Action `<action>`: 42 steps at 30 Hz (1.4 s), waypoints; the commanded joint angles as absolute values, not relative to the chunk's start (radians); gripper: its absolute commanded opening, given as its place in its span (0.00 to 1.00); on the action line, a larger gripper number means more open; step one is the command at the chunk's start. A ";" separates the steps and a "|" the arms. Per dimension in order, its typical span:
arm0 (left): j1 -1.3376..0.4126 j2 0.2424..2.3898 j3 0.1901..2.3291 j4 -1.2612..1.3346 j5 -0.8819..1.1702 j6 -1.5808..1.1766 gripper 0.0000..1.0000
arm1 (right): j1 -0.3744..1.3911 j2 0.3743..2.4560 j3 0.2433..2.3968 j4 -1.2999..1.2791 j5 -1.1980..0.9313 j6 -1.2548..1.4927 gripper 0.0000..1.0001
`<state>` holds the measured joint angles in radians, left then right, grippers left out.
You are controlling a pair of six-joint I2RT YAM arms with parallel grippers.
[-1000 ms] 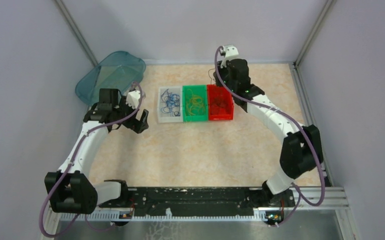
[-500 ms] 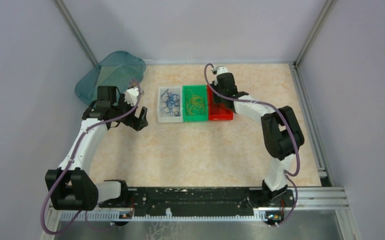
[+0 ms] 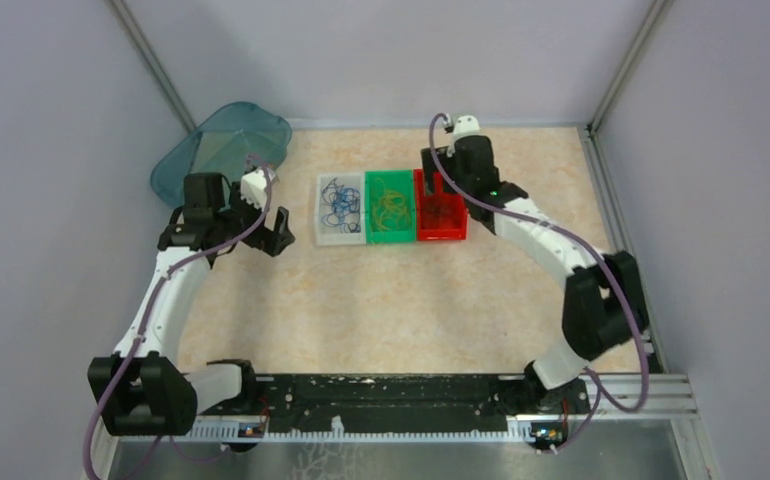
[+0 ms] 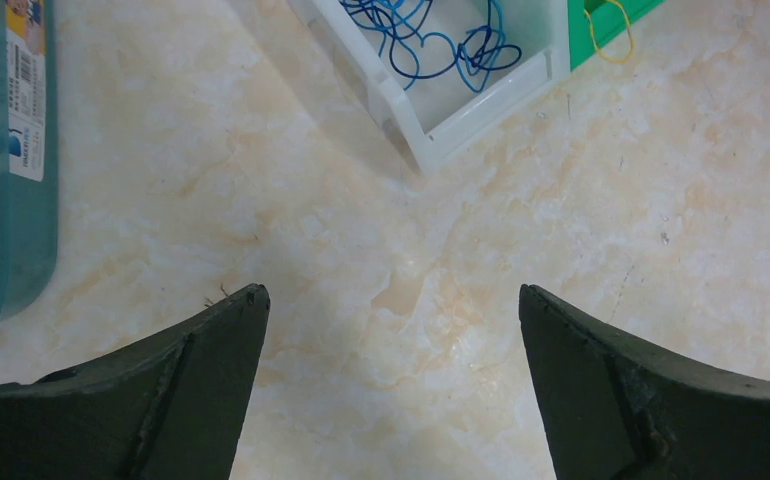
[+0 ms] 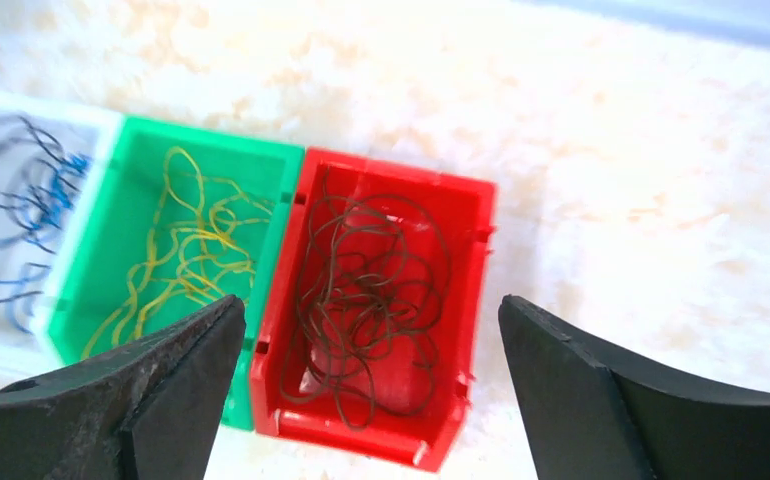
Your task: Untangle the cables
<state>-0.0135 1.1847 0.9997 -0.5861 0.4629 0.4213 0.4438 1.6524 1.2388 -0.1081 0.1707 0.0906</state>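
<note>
Your right end effector (image 5: 369, 300) hangs wide open and empty above the brown cables (image 5: 361, 330) in the red bin (image 5: 479, 300), centre frame. Yellow cables (image 5: 191, 250) lie in the green bin (image 5: 201, 140) and blue cables (image 4: 431, 40) in the white bin (image 4: 481, 100). Your left end effector (image 4: 391, 290) gapes wide over the bench (image 4: 361, 230).

Lab robot cell: plain walls (image 3: 41, 150), aluminium frame (image 3: 155, 65)

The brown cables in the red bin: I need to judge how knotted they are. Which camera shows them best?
The right wrist view: the brown cables fill its centre, their loops distinct against the red bin. The top external view shows them only as a small dark scribble, and the left wrist view misses them entirely.
</note>
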 commanded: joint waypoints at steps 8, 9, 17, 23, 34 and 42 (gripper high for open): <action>0.003 1.053 0.658 -0.038 0.429 0.223 1.00 | 0.404 1.077 0.643 0.279 0.514 0.217 0.99; 0.004 1.040 0.608 0.039 0.411 0.212 1.00 | 0.398 1.028 0.584 0.311 0.550 0.231 0.99; 0.004 1.063 0.315 0.555 0.398 0.131 1.00 | 0.374 0.818 0.260 0.437 0.827 0.193 0.99; 0.004 1.245 0.216 0.957 0.368 0.119 1.00 | 0.293 0.811 0.145 0.530 0.825 0.209 0.99; 0.004 1.601 0.128 1.511 0.258 0.101 1.00 | 0.153 1.150 0.062 1.141 0.622 0.112 0.98; 0.004 1.579 0.252 1.240 0.232 0.099 1.00 | 0.137 1.468 0.141 1.350 0.401 -0.018 0.99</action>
